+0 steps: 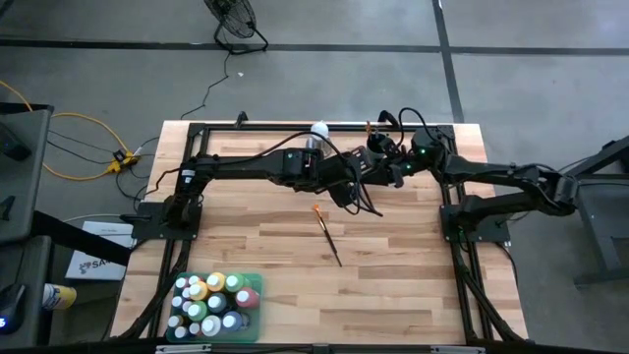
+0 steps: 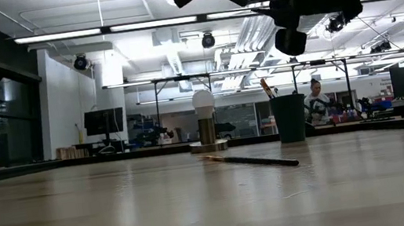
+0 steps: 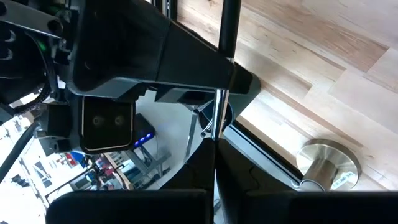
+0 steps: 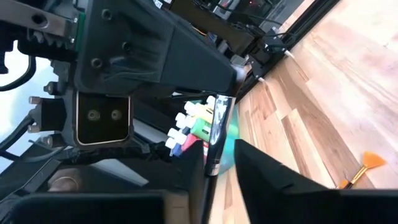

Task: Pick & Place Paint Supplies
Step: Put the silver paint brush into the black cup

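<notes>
A thin brush (image 4: 214, 140) is between both claws above the counter's (image 1: 393, 285) upper middle: the left claw (image 3: 214, 155) is clamped shut on it, the right claw (image 4: 217, 165) is closing on it. A second brush (image 1: 326, 234) lies at the frame's centre. Paint bottles (image 1: 211, 303) fill a teal tray (image 1: 257, 285) at lower left.

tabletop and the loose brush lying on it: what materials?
Table: looks like wood, jointed pale planks with visible grain and a soft sheen. Brush: thin dark handle, probably wood or plastic, with orange bristles at one end, likely synthetic.
</notes>
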You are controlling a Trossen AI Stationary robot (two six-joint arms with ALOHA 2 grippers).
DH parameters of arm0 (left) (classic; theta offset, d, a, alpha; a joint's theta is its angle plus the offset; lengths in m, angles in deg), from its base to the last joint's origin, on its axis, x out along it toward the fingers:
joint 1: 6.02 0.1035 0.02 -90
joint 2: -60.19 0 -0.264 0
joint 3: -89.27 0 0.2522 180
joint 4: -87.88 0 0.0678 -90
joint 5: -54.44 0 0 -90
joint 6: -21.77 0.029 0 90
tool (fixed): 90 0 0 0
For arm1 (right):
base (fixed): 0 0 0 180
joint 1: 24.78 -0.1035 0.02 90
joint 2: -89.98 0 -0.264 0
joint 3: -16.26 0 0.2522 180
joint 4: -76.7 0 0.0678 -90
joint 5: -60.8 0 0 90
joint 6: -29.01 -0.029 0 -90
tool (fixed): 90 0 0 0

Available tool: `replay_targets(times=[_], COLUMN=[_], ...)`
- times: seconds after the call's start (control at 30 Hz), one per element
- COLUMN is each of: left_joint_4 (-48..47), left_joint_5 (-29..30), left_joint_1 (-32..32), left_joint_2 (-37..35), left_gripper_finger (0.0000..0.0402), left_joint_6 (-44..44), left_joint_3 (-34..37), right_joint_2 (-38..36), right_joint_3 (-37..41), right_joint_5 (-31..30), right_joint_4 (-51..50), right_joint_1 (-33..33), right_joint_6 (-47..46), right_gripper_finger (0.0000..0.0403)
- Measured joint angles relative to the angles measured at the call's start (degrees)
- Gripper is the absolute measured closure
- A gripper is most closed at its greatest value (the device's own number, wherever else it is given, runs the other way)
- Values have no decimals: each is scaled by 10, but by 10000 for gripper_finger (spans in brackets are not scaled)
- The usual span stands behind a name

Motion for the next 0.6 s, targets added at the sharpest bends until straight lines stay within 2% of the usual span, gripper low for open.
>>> replay_targets(times=[0.23, 0.47, 0.6], left_joint_4=[0, 1, 0], left_joint_5=[-1, -2, -2], left_joint_1=[0, 0, 0], left_joint_2=[0, -1, -1], left_gripper_finger=[401, 397, 365], left_joint_6=[0, -22, -51], left_joint_3=[0, 0, 0], right_joint_2=[0, 0, 0], right_joint_3=[0, 0, 0], right_joint_5=[4, 3, -9], right_joint_4=[-2, -1, -1], right_joint_1=[0, 0, 0], right_joint_6=[7, 11, 13], right_gripper_finger=[386, 385, 388])
